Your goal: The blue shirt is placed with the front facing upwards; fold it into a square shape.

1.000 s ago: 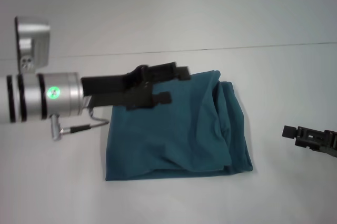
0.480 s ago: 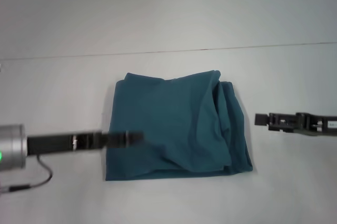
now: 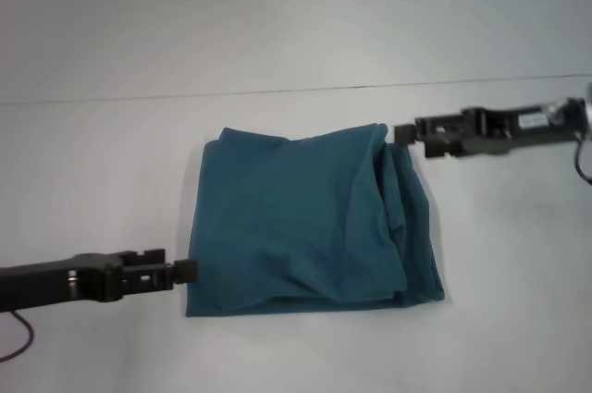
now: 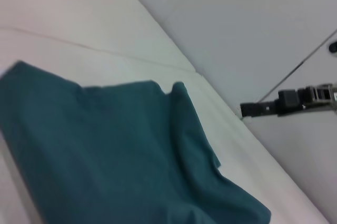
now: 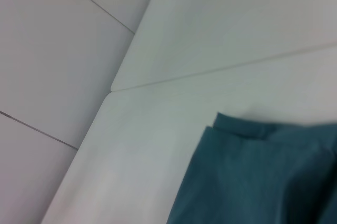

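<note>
Teal-blue cotton shirt [image 3: 310, 222], folded, limp and light, best pinched at corners; left pincer [image 3: 183, 271] and right pincer [image 3: 404, 132] beside opposite corners, openness indiscernible, neither visibly holding cloth.

1. The left arm reaches in low from the robot's left; the left gripper [image 3: 185, 271] points toward the robot's right.
2. The right arm extends from the right, farther off; the right gripper [image 3: 404, 132] points toward the robot's left.
</note>
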You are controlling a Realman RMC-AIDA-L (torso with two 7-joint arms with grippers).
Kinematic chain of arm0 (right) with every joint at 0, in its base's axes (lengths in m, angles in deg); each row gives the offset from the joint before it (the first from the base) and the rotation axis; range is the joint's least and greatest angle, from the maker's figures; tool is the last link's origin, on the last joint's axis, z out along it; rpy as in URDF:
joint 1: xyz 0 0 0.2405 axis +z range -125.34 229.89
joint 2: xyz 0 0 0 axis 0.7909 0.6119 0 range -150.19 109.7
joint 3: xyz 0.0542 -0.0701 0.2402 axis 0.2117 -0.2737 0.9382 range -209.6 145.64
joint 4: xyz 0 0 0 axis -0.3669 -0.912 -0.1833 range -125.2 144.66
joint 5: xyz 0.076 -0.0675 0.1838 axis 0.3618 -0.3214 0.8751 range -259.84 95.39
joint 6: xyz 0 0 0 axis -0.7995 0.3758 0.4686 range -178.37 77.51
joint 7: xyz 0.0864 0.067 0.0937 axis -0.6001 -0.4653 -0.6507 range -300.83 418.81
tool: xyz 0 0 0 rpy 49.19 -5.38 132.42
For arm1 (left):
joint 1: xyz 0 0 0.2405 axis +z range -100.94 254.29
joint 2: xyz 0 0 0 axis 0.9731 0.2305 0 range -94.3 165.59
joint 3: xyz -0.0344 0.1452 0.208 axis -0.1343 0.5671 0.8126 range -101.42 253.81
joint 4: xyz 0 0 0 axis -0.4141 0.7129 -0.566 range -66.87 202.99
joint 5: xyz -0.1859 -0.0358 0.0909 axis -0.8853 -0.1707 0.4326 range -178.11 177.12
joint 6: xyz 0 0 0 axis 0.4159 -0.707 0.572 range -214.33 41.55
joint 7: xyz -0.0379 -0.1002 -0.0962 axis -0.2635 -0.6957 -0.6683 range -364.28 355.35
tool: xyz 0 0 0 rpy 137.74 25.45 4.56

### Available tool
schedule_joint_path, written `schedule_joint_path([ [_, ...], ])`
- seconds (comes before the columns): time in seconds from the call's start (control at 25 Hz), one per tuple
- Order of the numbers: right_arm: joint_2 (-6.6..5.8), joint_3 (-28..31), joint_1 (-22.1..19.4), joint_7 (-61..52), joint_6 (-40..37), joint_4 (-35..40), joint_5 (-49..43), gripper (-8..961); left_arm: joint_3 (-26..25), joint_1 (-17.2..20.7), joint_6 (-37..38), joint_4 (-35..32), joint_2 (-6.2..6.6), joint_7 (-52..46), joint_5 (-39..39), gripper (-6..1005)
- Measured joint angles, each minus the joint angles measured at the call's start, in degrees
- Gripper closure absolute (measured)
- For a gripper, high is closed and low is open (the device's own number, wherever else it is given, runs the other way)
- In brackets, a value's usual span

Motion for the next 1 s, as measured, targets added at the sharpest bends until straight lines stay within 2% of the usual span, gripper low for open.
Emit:
schedule_joint_path([
  [0.08, 0.02, -2.7, 3.0, -0.1, 2.3, 0.9, -2.0, 7, -1.3, 0.7, 1.0, -1.0, -0.04, 0.8, 0.0, 52],
  [0.24, 0.64, -5.9, 5.7, -0.5, 6.3, 2.5, -8.2, 7, -3.7, 1.2, 2.0, -1.7, 0.0, 1.3, -0.1, 52],
  [0.48, 2.94, -9.4, 12.8, -7.6, 14.1, 2.5, -19.8, 7, -4.4, 1.2, 2.2, -1.8, 0.05, 1.8, -0.4, 53],
  [0.8, 5.86, -11.0, 17.9, -13.2, 17.0, 0.2, -20.7, 7, -7.0, 1.1, 2.3, -1.8, -0.03, 1.9, -0.7, 53],
  [1.0, 6.11, -10.8, 19.0, -18.1, 16.6, -5.4, -19.6, 7, -7.5, 1.2, 2.2, -1.6, -0.03, 2.4, -2.2, 53],
])
